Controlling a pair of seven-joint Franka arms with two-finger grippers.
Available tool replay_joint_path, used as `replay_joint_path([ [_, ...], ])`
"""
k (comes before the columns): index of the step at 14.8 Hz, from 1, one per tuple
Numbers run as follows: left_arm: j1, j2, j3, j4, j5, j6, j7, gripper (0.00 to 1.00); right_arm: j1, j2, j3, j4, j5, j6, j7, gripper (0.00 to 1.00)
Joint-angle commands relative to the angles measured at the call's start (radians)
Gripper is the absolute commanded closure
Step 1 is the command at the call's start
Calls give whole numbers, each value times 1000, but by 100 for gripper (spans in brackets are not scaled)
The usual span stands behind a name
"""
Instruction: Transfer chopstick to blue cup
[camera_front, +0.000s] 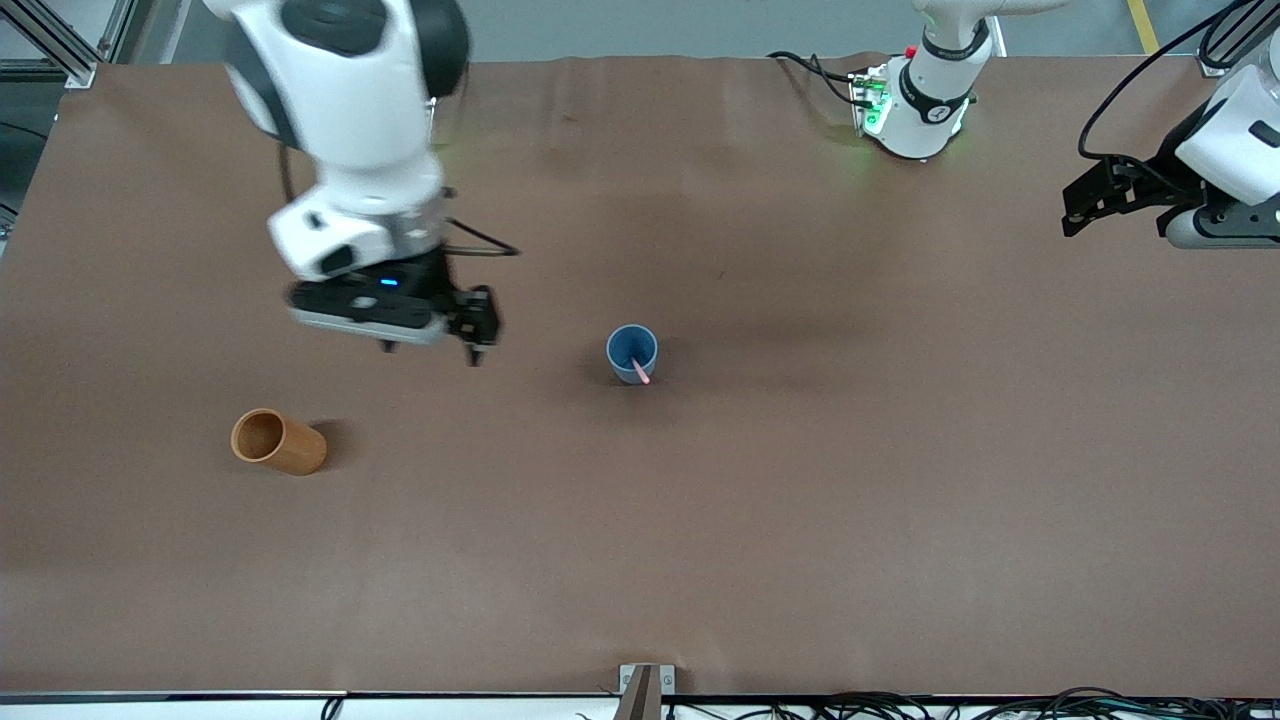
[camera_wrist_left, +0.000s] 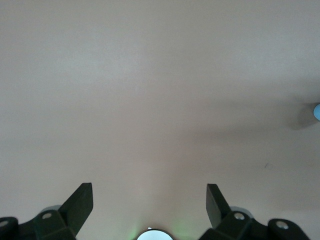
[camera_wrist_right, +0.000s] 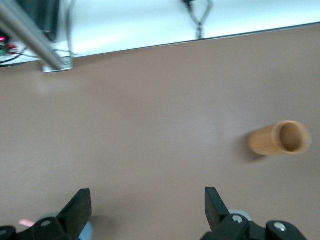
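The blue cup (camera_front: 632, 353) stands upright near the middle of the table. The pale pink chopstick (camera_front: 640, 371) stands in it, leaning on the rim nearest the front camera. My right gripper (camera_front: 432, 347) is open and empty, up over bare table beside the cup, toward the right arm's end. In the right wrist view (camera_wrist_right: 148, 192) the cup (camera_wrist_right: 88, 231) and the pink tip (camera_wrist_right: 25, 222) show at the edge. My left gripper (camera_front: 1075, 205) is open and empty, waiting over the left arm's end of the table (camera_wrist_left: 150, 187). A sliver of the cup (camera_wrist_left: 317, 111) shows in the left wrist view.
An orange-brown wooden cup (camera_front: 278, 441) sits toward the right arm's end, nearer the front camera than the right gripper; it also shows in the right wrist view (camera_wrist_right: 280, 138). The brown table (camera_front: 850, 500) has a metal bracket (camera_front: 646, 685) at its front edge.
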Motion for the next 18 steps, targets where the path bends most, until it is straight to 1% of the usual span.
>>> replay_joint_path([
  [1,12,-24,-1,-14,-15,-2,19,0,-2,-128,-181,-46,192,-74,-181,0],
  [2,12,-24,0,-14,-15,-2,19,0,-2,-158,-238,-52,236,-108,-249,0],
  [5,12,-24,2,-14,-15,-14,20,0,-7,-214,-405,-52,308,-200,-462,0],
  [7,12,-24,2,-14,-15,-19,19,0,-7,-242,-540,-52,375,-247,-588,0],
  [8,12,-24,2,-14,-15,-20,19,0,-7,-260,-571,-52,383,-277,-642,0],
  [11,12,-22,3,-11,-15,-21,20,0,-8,-285,-630,-37,382,-367,-717,0],
  [13,12,-21,3,-10,-14,-21,20,0,-10,-279,-637,32,383,-412,-727,0],
  [15,12,-18,3,-1,-12,-21,22,0,-14,-271,-636,95,376,-494,-727,0],
  [18,10,-7,3,26,-5,-21,14,0,-17,-267,-634,111,380,-522,-740,0],
])
